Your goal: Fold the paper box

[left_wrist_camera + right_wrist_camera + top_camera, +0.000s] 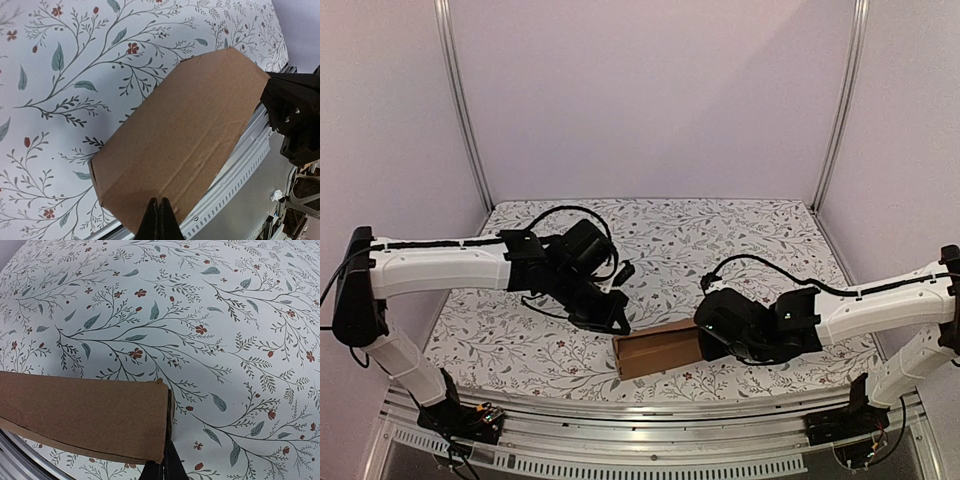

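Note:
The paper box [658, 350] is a slim brown cardboard box lying near the table's front edge between both arms. My left gripper [618, 322] hangs at its left end. In the left wrist view the box [185, 135] fills the middle, and my left gripper [159, 201] is shut, its tips over the box's top face with nothing between them. My right gripper [703, 340] sits at the box's right end. In the right wrist view it [167, 447] is shut, its tips pressed against the end edge of the box [85, 415]. Whether it pinches a flap I cannot tell.
The floral tablecloth [720, 240] covers the table. A perforated aluminium rail [650, 410] runs along the near edge, right beside the box [235, 185]. The right arm's black wrist [295, 115] shows at the box's far end. Pale walls and metal posts [460, 100] enclose the table.

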You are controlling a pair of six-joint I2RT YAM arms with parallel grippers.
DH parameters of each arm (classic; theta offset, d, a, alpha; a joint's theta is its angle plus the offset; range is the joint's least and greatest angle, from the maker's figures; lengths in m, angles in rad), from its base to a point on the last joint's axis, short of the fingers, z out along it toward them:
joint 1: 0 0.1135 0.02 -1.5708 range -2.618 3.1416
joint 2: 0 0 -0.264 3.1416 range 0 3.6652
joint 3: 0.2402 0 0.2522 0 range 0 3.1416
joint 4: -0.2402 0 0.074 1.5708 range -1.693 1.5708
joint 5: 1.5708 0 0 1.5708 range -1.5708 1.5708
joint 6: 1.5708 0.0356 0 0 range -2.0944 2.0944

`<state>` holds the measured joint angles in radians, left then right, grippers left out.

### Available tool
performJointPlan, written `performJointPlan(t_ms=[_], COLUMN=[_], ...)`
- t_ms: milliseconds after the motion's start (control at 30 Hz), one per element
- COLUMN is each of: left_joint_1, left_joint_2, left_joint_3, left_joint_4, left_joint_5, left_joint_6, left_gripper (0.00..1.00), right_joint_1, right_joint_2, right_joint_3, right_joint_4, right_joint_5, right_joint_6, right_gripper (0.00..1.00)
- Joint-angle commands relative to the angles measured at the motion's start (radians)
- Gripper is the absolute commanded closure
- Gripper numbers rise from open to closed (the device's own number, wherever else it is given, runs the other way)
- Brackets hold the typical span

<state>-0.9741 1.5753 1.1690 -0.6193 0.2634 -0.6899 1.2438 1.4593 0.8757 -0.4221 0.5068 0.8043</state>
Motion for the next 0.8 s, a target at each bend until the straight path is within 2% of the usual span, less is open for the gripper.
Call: performJointPlan(t_ms=[0, 500, 567, 700, 767], left_joint_1=[-0.001, -0.058, -0.06, -0.061, -0.062], left_joint_2=[0.008, 0.064, 0.067, 0.073, 0.077], left_joint_3=[-0.057, -0.105, -0.104, -0.107, -0.108], left_joint_4=[0.042, 0.068, 0.069, 0.067, 0.063], left_joint_5=[0.051, 0.011, 0.002, -0.016, -0.029], left_joint_6=[-0.026, -0.038, -0.039, -0.042, -0.04], left_gripper=[1.0, 1.0, 1.0, 1.0, 1.0], right_joint_1=[0.011, 0.012, 0.012, 0.012, 0.013], right_joint_2=[0.034, 0.081, 0.078, 0.059, 0.04], right_joint_3=[-0.033, -0.021, -0.018, -0.004, 0.004], right_joint_4=[-0.105, -0.115, -0.116, -0.127, -0.134], right_joint_5=[-0.072, -0.093, -0.093, -0.095, -0.096], right_joint_6=[-0.02, -0.027, -0.032, -0.054, -0.068], right_gripper=[1.0, 1.0, 0.96, 0.8, 0.78])
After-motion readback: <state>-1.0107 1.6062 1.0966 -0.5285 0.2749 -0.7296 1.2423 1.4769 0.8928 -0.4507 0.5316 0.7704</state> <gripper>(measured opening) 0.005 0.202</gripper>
